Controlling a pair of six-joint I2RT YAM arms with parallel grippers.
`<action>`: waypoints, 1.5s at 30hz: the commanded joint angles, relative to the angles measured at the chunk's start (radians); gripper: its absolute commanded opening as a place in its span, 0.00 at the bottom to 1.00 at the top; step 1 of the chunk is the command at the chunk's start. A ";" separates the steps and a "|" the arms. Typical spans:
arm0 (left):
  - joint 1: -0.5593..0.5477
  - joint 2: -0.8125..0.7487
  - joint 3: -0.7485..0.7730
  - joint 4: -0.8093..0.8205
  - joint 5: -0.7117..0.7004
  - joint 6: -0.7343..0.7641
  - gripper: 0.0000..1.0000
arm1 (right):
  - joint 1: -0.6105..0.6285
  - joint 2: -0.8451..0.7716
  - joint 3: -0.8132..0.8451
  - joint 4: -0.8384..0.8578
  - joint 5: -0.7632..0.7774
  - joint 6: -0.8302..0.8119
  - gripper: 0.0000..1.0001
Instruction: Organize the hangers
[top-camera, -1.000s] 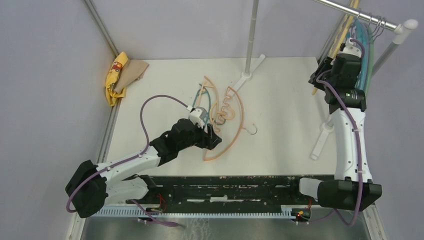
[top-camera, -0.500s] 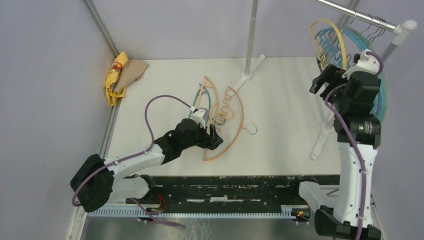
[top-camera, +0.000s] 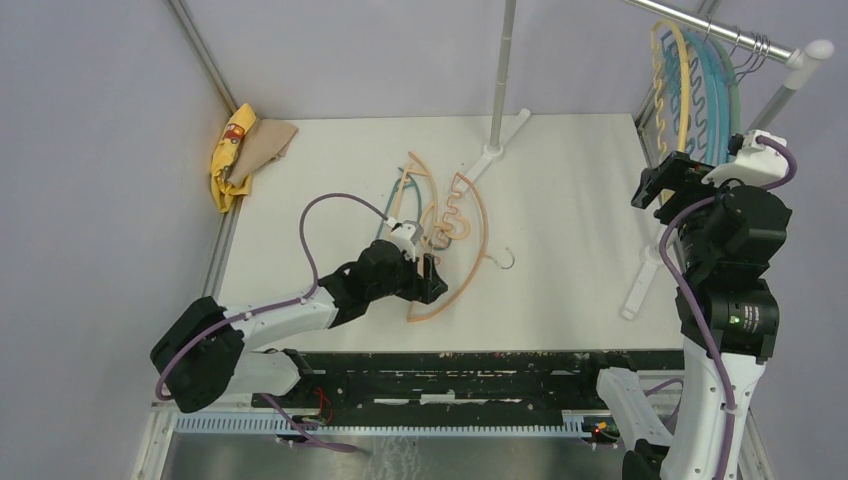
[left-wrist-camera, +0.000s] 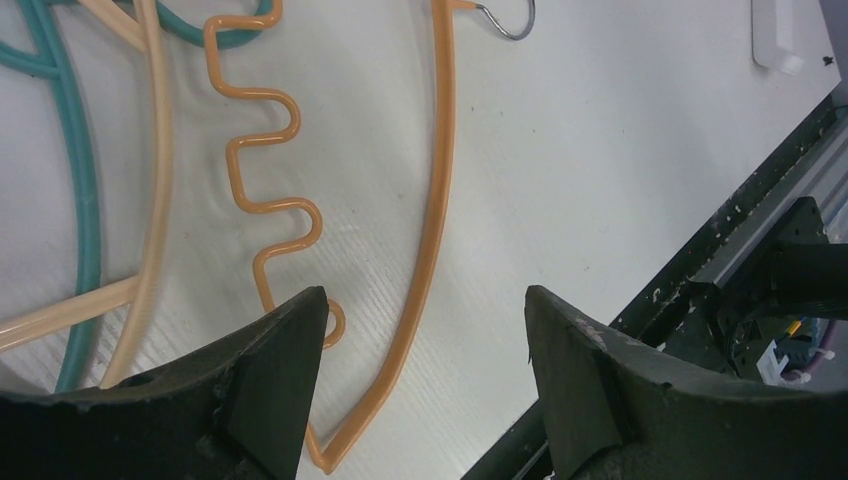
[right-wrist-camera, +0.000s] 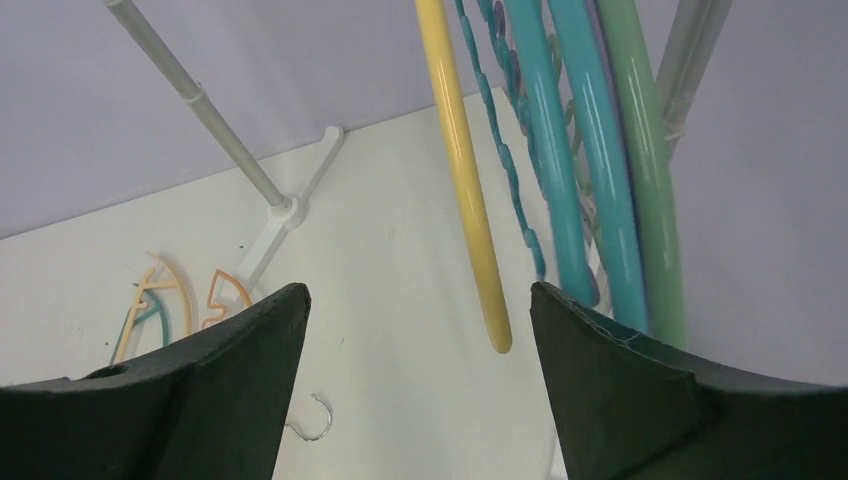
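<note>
Back comes the right claw (top-camera: 663, 181) from the rail (top-camera: 700, 22), fingers now spread wide and empty, and the yellow hanger (right-wrist-camera: 466, 180) hangs free beside the teal and green ones, hooks over the bar so they line up in a row. Down on the surface (top-camera: 570, 180), the left claw (left-wrist-camera: 425, 330) hovers spread over the orange hanger (left-wrist-camera: 441, 200), straddling its outer arm, seemingly lined up for the next pick from the loose pile (top-camera: 440, 215).

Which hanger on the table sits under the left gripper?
The bright orange hanger, its arc framed by the open left gripper; the tan hanger and teal hanger lie aside.
</note>
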 joint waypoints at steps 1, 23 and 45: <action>-0.042 0.022 0.010 0.040 -0.004 0.045 0.78 | -0.003 -0.021 0.028 0.036 -0.053 -0.011 0.89; -0.196 0.548 0.445 -0.025 -0.309 0.169 0.76 | 0.037 -0.031 0.087 -0.008 -0.456 0.051 0.79; -0.174 0.782 0.602 -0.043 -0.377 0.231 0.03 | 0.072 -0.070 0.078 -0.030 -0.583 0.062 0.72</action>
